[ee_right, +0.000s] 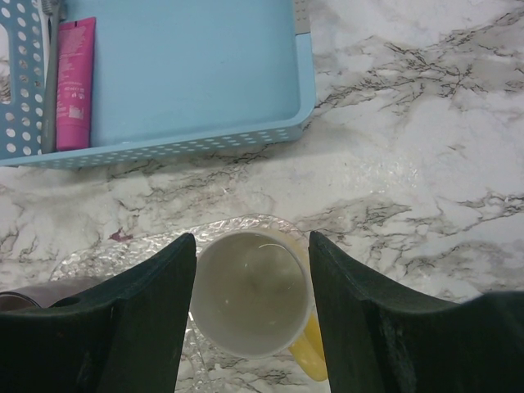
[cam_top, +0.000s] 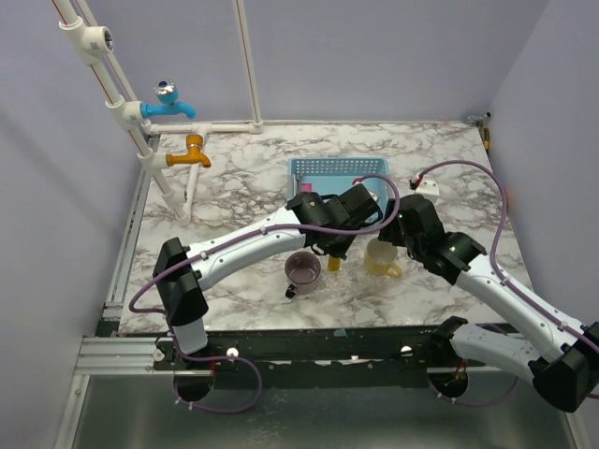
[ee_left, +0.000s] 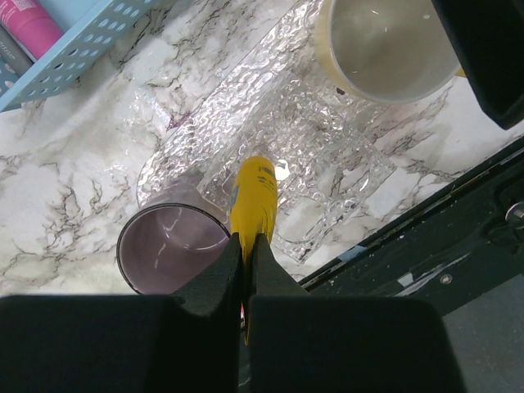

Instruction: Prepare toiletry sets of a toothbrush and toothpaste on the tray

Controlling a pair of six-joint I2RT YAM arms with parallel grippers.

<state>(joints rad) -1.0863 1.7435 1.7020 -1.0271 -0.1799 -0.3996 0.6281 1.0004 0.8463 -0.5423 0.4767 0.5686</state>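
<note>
A: Where's the yellow tube (ee_left: 254, 196)?
B: Low centre, pinched at its thin end by the closed left claw (ee_left: 246, 244), beside the purple cup (ee_left: 172, 250). Probably light, squashy, slippery.
A: Right claw (ee_right: 250, 239)?
B: Open, above the mug (ee_right: 250, 299).

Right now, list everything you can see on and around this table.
blue basket: one, light blue, back of table
pink toothpaste: one, magenta, inside the basket's left end
yellow toothpaste: one, yellow, held over the clear tray
clear tray: one, transparent, front centre of table
mauve cup: one, mauve, by the tray's left end
cream mug: one, cream with yellow handle, tray's right end
taps: two, blue tap and orange tap, on white pipes, back left
table: one, grey-veined marble
left gripper: shut on yellow toothpaste
right gripper: open above cream mug, empty
</note>
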